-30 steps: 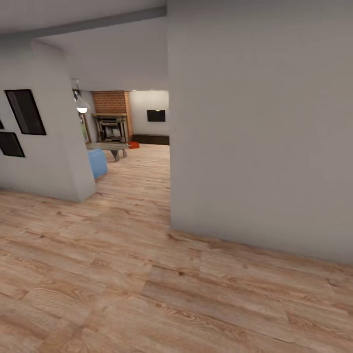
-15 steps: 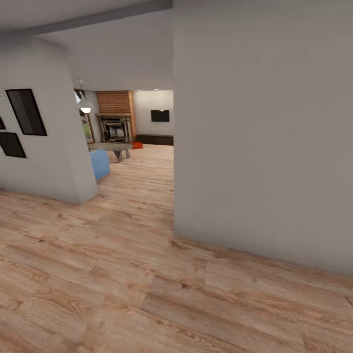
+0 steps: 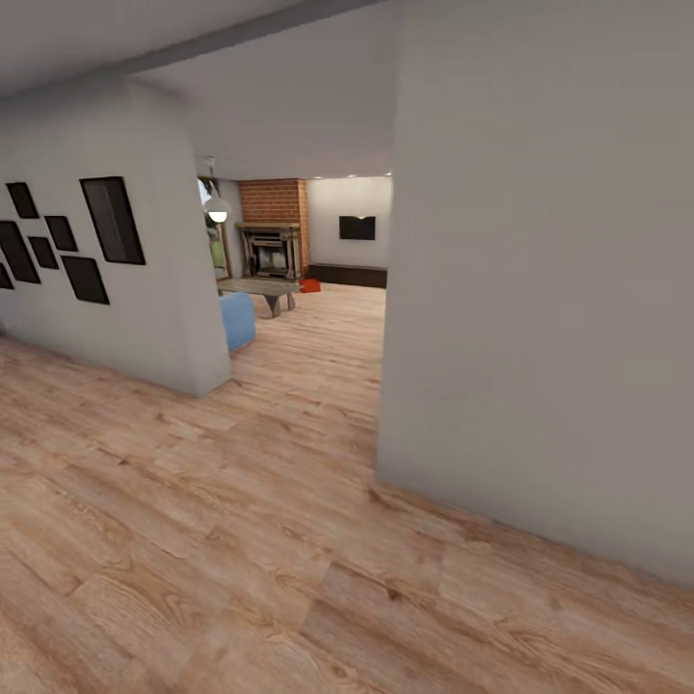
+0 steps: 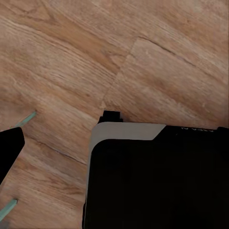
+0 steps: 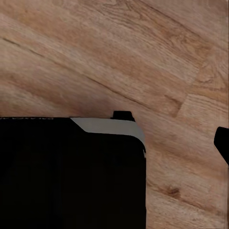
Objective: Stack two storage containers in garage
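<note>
Head view: a hallway of light wood-plank flooring [image 3: 222,540], a grey wall [image 3: 540,289] near on the right.
Left wall: dark picture frames [image 3: 113,220].
Living room: far through the opening, brick fireplace [image 3: 273,231], black wall screen [image 3: 357,227], blue sofa [image 3: 236,319].
Storage container: small orange-red shape [image 3: 309,285] on the floor by the fireplace.
Wrist views: the robot's dark base [image 4: 157,176] over planks.
Grippers: I cannot tell whether either is wide or narrow.
</note>
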`<state>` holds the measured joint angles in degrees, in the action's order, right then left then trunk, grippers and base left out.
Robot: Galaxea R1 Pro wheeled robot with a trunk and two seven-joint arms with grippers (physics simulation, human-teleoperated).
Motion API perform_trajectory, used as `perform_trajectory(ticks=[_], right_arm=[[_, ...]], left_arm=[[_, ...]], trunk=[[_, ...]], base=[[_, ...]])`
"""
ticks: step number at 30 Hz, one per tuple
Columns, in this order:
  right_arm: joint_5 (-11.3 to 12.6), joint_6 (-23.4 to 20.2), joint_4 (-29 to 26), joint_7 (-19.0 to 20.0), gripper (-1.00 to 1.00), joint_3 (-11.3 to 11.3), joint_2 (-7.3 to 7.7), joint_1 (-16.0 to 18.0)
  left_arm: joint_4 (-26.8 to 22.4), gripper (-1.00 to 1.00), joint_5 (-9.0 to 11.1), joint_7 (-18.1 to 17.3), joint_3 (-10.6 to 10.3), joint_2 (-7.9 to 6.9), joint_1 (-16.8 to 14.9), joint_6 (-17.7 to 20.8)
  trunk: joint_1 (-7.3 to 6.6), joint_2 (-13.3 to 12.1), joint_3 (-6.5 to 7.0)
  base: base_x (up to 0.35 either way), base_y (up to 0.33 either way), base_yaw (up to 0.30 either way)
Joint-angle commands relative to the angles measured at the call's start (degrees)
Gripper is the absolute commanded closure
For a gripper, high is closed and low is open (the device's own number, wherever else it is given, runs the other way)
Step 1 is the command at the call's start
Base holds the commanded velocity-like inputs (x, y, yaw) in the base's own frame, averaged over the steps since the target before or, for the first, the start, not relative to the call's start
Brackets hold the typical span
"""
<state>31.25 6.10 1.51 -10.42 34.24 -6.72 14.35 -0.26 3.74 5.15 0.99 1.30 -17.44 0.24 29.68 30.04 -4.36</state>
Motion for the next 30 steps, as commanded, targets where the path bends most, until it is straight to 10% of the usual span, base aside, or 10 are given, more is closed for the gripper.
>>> perform_trajectory(ticks=[1, 30], right_arm=[[0.53, 0.31, 0.16, -0.04, -1.00, 0.48, -0.04, 0.06], [0.22, 0.31, 0.16, -0.03, -1.00, 0.58, -0.04, 0.05]], left_arm=[[-0.01, -1.00, 0.39, 0.13, 0.06, 0.02, -0.05, 0.03], [-0.01, -1.00, 0.39, 0.13, 0.06, 0.02, -0.05, 0.03]], trunk=[[0.06, 0.09, -0.11], [0.06, 0.09, -0.11]], base=[[0.323, 0.000, 0.272], [0.323, 0.000, 0.272]])
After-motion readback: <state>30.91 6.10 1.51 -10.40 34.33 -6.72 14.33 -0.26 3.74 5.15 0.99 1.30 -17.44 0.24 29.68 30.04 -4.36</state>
